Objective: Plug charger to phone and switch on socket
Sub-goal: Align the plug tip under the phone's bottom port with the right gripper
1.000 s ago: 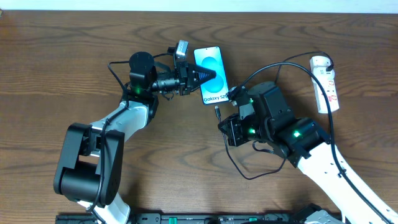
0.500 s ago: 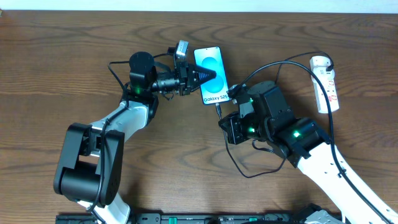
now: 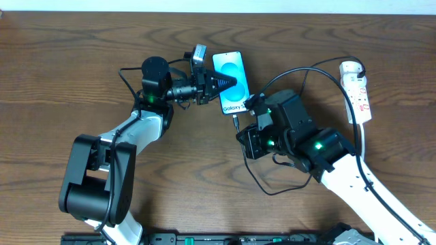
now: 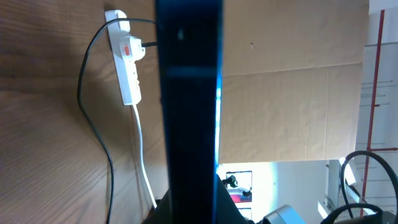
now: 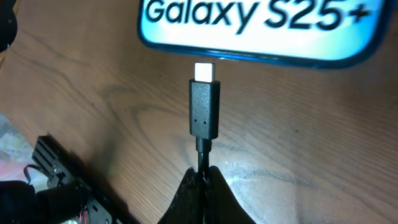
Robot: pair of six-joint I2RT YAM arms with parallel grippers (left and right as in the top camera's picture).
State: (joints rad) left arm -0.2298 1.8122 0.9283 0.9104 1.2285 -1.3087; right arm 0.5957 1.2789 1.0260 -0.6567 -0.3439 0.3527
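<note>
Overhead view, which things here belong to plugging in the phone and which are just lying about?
In the job: phone, held by the left gripper; charger, gripped by the right gripper; socket.
Just there: white cord running from the socket; wooden table.

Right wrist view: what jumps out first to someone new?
The lit phone fills the top edge, and the charger points its plug tip at it, not visibly seated. The right gripper pinches its cable just below; overhead, the left gripper grips the phone.
</note>
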